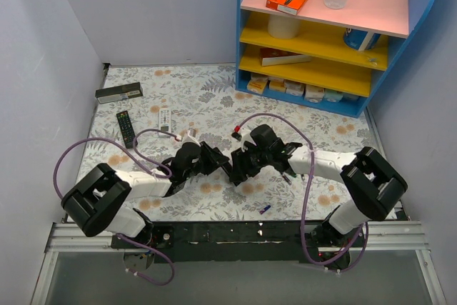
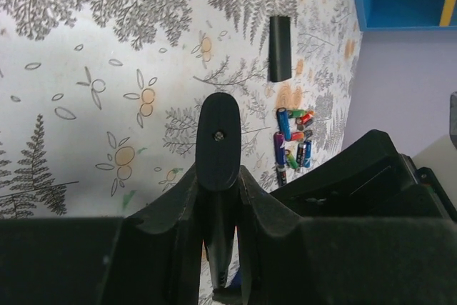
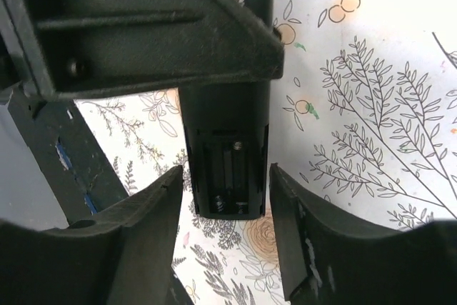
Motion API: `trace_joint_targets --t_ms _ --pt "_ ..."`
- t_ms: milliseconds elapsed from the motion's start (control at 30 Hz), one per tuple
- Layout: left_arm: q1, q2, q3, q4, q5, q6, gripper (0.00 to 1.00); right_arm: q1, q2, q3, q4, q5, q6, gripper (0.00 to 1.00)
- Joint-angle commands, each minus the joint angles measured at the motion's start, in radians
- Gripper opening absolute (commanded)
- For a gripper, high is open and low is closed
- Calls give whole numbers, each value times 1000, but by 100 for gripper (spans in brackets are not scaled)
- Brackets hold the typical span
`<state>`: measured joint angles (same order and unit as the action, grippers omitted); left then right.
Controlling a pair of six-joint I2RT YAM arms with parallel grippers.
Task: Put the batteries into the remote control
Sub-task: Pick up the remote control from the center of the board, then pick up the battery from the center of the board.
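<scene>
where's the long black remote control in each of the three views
Top external: the remote control mid-picture, where left gripper and right gripper meet.
Left wrist: remote control centre, rounded end poking up from the left gripper's clamped fingers.
Right wrist: remote control centre, open battery bay showing, between the right gripper's fingers.
Shared landmark: the floral table cover.

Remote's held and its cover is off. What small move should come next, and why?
Probably withdraw the right end effector, open astride the remote control, and head for the batteries piled on the table. The left end effector grips the remote, and its battery compartment looks open and empty, so a battery must be fetched first.
</scene>
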<state>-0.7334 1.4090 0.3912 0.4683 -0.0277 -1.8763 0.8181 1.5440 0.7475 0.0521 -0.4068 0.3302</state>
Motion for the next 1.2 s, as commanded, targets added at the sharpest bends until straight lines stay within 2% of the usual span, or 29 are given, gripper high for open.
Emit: trace_joint_targets --t_ms 0,233,400,533,733,833,967,1167 --pt "35 -67 9 73 20 83 0 -2 -88 64 -93 -4 -69 63" --pt "124 -145 -5 96 201 189 0 -4 -199 107 -317 80 -148 78" --pt "161 -223 -11 72 279 284 0 -8 -272 128 -524 218 -152 79" --pt "178 -288 -8 44 331 339 0 -11 -323 135 -644 315 -160 77" --pt "181 -346 21 -33 359 407 0 -11 -346 112 -802 261 -139 73" --pt "180 -373 14 -49 338 404 0 -10 -335 66 -816 240 -88 68" --pt "181 -403 9 -79 305 398 0 -7 -332 9 -776 247 76 63" --pt "181 -438 15 -155 273 401 0 9 -308 -17 -762 272 173 59"
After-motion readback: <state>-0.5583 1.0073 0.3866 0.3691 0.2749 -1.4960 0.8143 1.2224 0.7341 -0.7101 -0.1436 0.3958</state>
